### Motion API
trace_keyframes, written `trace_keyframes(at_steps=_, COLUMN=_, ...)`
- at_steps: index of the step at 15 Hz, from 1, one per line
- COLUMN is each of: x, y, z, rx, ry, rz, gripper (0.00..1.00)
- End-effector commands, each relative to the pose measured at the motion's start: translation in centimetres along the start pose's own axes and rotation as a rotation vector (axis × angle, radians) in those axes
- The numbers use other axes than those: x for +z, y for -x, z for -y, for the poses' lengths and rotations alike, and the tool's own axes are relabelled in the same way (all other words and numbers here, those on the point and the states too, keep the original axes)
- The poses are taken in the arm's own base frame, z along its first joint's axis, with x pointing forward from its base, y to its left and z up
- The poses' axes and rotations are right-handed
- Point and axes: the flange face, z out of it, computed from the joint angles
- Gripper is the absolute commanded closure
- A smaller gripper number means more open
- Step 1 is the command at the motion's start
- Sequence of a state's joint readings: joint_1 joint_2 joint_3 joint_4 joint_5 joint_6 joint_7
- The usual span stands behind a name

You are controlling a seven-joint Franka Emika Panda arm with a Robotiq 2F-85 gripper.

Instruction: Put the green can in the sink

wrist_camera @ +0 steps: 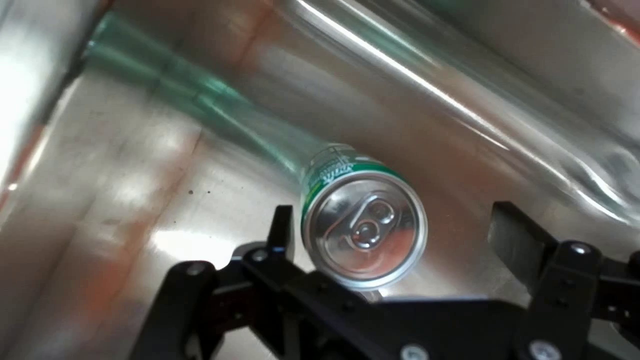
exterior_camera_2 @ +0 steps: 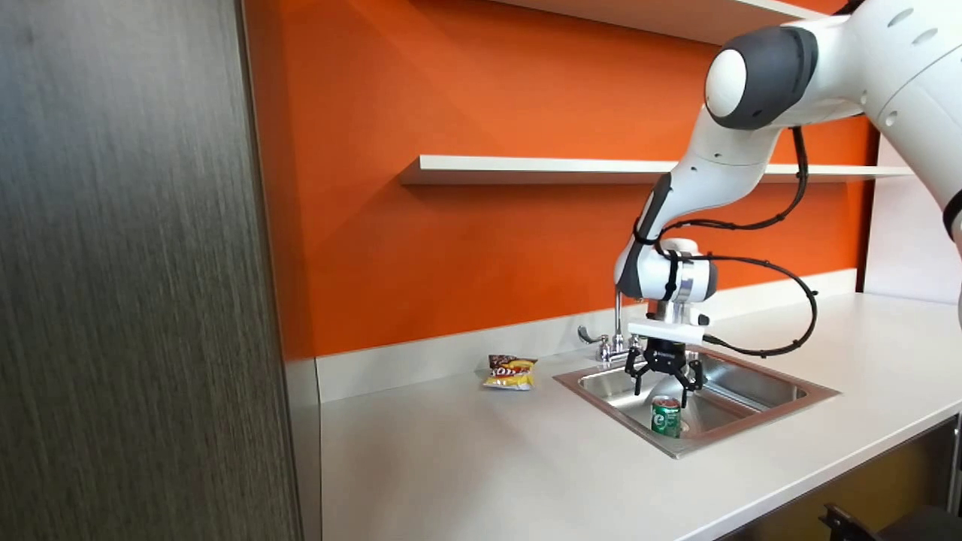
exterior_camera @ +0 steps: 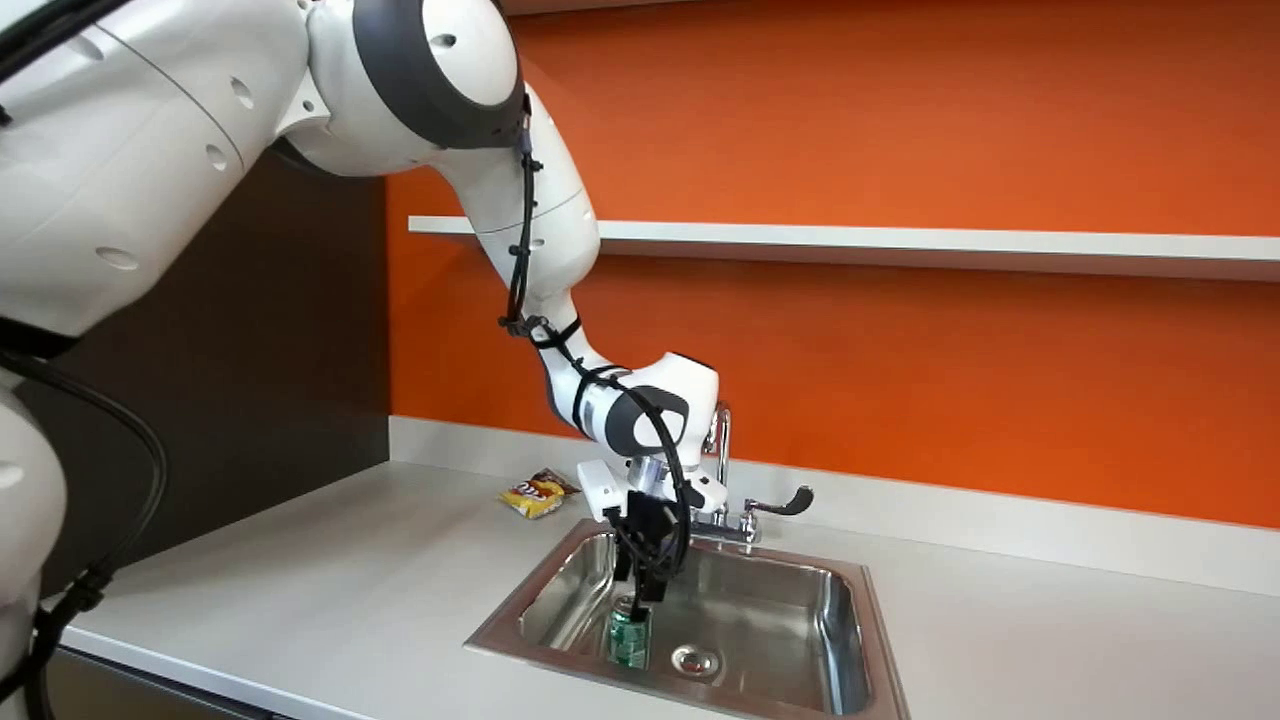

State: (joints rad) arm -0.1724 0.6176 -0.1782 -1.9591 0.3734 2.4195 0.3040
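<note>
The green can (exterior_camera: 628, 641) stands upright on the floor of the stainless-steel sink (exterior_camera: 882, 655), beside the drain. It also shows in an exterior view (exterior_camera_2: 666, 418) inside the sink rim (exterior_camera_2: 751, 421). In the wrist view I see the silvery top of the can (wrist_camera: 365, 230), with the tab up and part of its green side. My gripper (wrist_camera: 394, 224) is open and holds nothing. Its fingertips are above the can; the top appears between them, nearer the left finger with a narrow gap. In both exterior views the gripper (exterior_camera: 632, 592) (exterior_camera_2: 661, 397) points down over the sink.
A chrome faucet (exterior_camera: 723, 450) with a dark-tipped handle (exterior_camera: 790, 502) stands behind the sink, close to my wrist. A small yellow and brown snack packet (exterior_camera_2: 511, 373) lies on the white countertop (exterior_camera_2: 451, 451). A white shelf (exterior_camera: 900, 238) runs along the orange wall.
</note>
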Motion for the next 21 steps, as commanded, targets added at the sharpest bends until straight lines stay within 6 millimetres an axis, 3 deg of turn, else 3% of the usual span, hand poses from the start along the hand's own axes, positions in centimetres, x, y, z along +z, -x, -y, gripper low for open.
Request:
trace_keyframes(at_steps=1, x=-3.8, y=2.3, z=-0.4, rx=0.027, ry=-0.024, rz=-0.018, gripper=0.0)
trace_keyframes(at_steps=4, x=-6.5, y=4.1, z=-1.3, rx=0.011, ry=-0.027, rz=-0.011, gripper=0.0)
trace_keyframes(at_steps=9, x=-9.7, y=9.0, z=-0.8, rx=-0.252, ry=0.093, rz=0.055, gripper=0.0)
trace_keyframes(at_steps=14, x=-11.8, y=16.2, z=0.7, rx=-0.501, ry=0.209, rz=-0.018, gripper=0.0)
trace_keyframes(at_steps=20, x=-11.4, y=25.9, z=0.4, rx=-0.682, ry=0.226, rz=-0.01, gripper=0.0)
trace_keyframes(at_steps=21, x=-10.8, y=23.1, z=1.8, rx=-0.629, ry=0.243, rz=-0.003, gripper=0.0)
